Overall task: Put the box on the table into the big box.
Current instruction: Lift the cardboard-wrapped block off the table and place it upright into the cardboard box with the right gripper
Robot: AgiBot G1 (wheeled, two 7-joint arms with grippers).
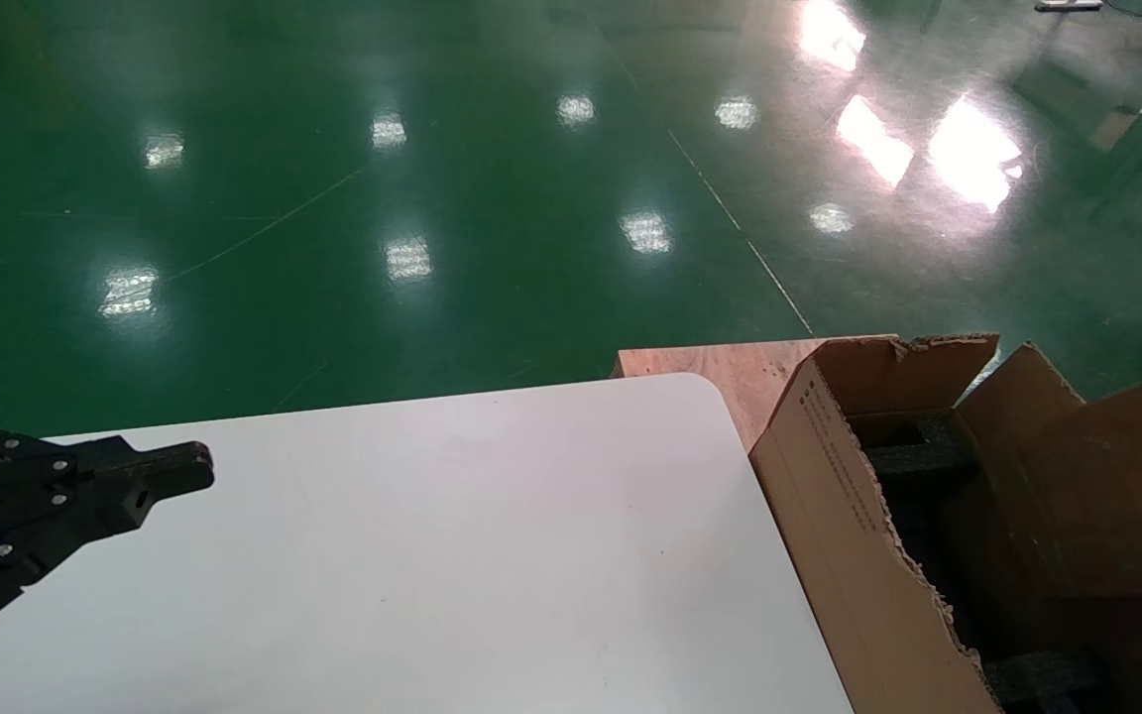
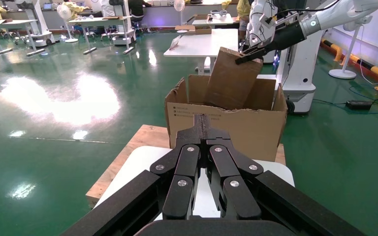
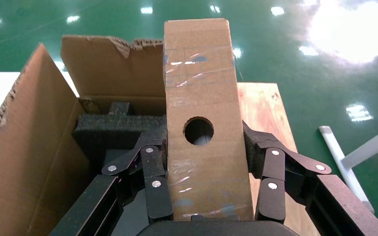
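Small printed text runs along one side of the big box (image 2: 226, 125), too fine to read. The right end effector (image 3: 207, 169) pinches the box (image 3: 204, 123) between its fingers (image 3: 155, 179) — taped, round hole facing the wrist camera — and holds it tilted over the big box's open top, above black foam (image 3: 115, 130). The left end effector (image 2: 205, 129), fingers pressed together, hovers over the white tabletop (image 1: 412, 555), well apart from the box.
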